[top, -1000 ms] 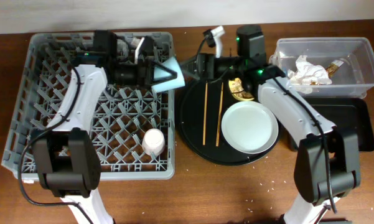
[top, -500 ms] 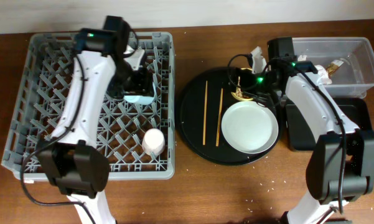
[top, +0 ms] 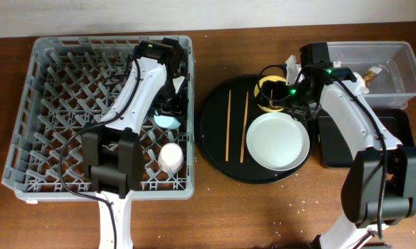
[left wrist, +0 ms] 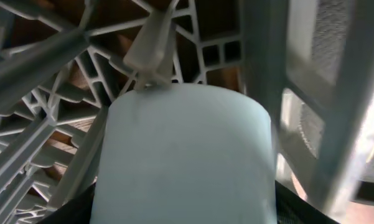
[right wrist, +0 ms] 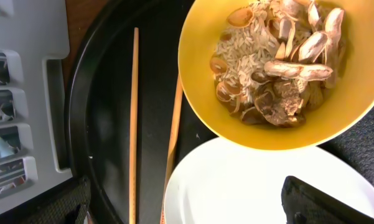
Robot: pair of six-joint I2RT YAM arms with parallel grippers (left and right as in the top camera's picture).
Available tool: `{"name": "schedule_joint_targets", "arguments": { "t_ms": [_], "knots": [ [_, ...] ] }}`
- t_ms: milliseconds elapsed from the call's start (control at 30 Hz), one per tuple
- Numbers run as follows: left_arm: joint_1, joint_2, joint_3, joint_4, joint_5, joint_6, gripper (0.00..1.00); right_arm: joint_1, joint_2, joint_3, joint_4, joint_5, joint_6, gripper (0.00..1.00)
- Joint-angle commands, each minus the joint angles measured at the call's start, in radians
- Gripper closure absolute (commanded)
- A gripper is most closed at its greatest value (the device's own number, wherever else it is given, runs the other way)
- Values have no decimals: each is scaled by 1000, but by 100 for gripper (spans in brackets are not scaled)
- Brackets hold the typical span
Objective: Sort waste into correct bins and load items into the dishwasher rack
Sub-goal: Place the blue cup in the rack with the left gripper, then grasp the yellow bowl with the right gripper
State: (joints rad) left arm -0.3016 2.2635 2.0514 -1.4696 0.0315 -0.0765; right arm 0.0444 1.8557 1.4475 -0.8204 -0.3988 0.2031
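L gripper (top: 169, 104) clamped light blue cup (left wrist: 187, 155) inside dishwasher rack (top: 55, 138) w/ small white cup (top: 171, 158); right of rack, R gripper (right wrist: 191, 200) gaped, & plate (top: 278, 140), scrap-filled yellow bowl (right wrist: 280, 68), chopsticks (top: 228, 124) lay unloaded.

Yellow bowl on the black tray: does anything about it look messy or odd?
Yes. The yellow bowl, beside the white plate on the round black tray, holds food scraps: tan shell-like pieces and pale rice-like grains. That looks odd for a dish meant for the rack.
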Motion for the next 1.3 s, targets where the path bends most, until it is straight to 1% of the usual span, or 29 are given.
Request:
{"name": "schedule_joint_targets", "arguments": {
  "t_ms": [0,33,200,367,433,467,600,633,733,800,867,933,1000,1100,1133,1167,1200,1267],
  "knots": [
    [3,12,9,2,-25,-18,4,-6,-28,24,-2,19,-13,1],
    [3,11,16,-3,-29,-17,1,-6,-29,26,-1,18,-13,1],
    [4,11,127,-60,-32,-17,1,-6,-54,81,-30,18,-13,2],
    [0,11,339,-114,-27,-17,1,-6,-117,128,-60,32,-16,2],
    [-13,11,415,-108,-27,-17,1,-6,-143,129,-64,84,-16,2],
    [-27,11,446,-77,-4,-18,1,-6,-144,129,-64,120,-14,1],
    [-61,14,435,25,122,-22,2,-6,-121,121,-69,229,41,3],
    [-71,14,429,50,130,-33,2,-6,-118,121,-74,227,41,5],
    [-115,15,392,153,130,-67,2,-7,-127,122,-69,228,68,12],
    [-148,16,358,227,129,-85,2,-6,-152,123,-63,236,68,13],
    [-189,16,305,337,129,-125,2,-7,-192,123,-63,263,73,13],
    [-216,17,260,414,103,-163,2,-7,-230,123,-64,289,79,13],
    [-230,17,232,449,50,-214,2,-6,-248,123,-69,291,87,14],
    [-230,18,224,455,9,-240,2,0,-236,119,-79,291,133,18],
    [-225,18,224,454,0,-249,2,5,-225,113,-77,291,158,23],
    [-218,14,230,450,2,-249,2,10,-211,109,-73,296,180,33],
    [-209,11,238,443,1,-249,2,18,-196,108,-69,299,202,38],
    [-185,-6,263,415,1,-249,1,43,-152,107,-47,308,206,40]
  ]
}}
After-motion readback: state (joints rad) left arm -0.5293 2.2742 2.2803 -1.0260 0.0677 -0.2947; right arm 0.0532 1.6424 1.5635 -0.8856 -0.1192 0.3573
